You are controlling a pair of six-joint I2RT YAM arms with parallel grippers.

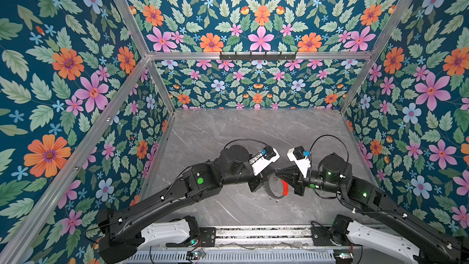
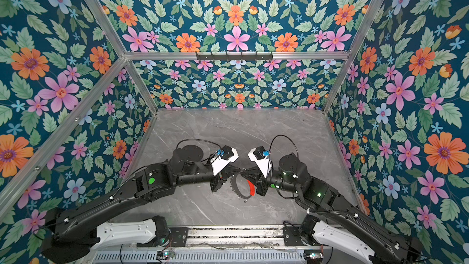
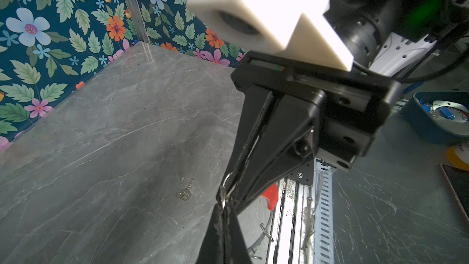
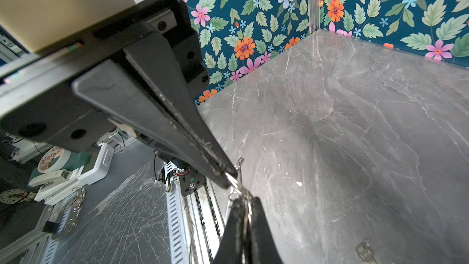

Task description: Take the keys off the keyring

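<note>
Both closed: right end effector (image 4: pixel 228 179) pinches the keyring (image 1: pixel 285 187) above the desk (image 1: pixel 228 135), left end effector (image 3: pixel 224 208) pinches a split ring (image 3: pixel 224 196) on it, best eased along the wire, no yanking.

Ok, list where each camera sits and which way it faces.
Top views: high above the robot's base, looking down and forward at the table; both arms, left gripper, right gripper and keyring show.
Left wrist: on the left arm, looking along its own fingers to the right gripper; loose key beyond.
Right wrist: on the right arm, looking along its own fingers to the left gripper.
Shared: both wrist views show the grippers meeting at a small ring, plus the loose key.
</note>
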